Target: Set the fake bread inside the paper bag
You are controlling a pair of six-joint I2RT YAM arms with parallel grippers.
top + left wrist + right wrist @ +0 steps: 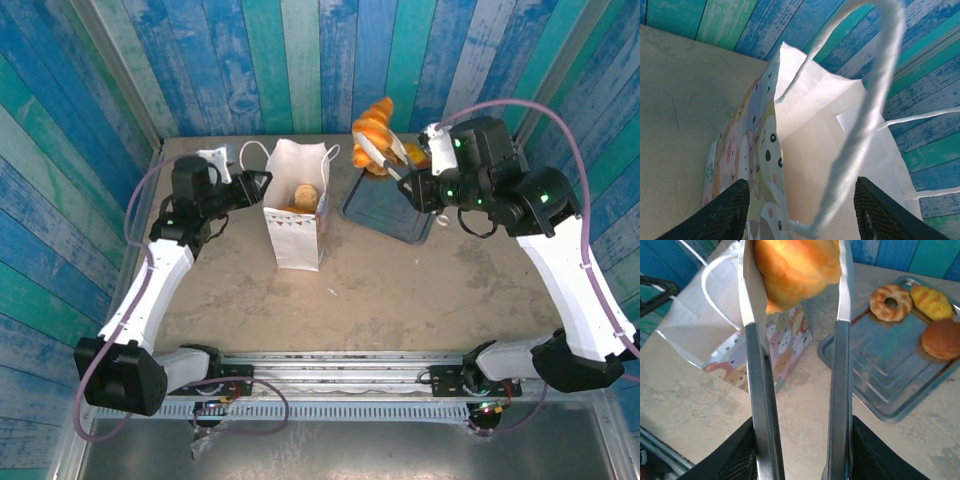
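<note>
Gripping tongs [758,390] holding fake bread [790,270], right hand [800,457]; left hand [797,212] half-open astride paper bag [760,130] rim.

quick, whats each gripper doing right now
Left gripper: open, jaws astride the cord handle of the paper bag.
Right gripper: shut on the tongs, which pinch a croissant.

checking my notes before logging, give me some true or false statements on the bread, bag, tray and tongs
The thin metal tongs in the right tool clamp a golden croissant-shaped toy pastry. True.
The flat grey metal tray is bare. False: a ring, an oval loaf and a round bun lie on it.
The white patterned paper bag lies on its side. False: it stands upright.
A brown pastry sits inside the bag. True.
</note>
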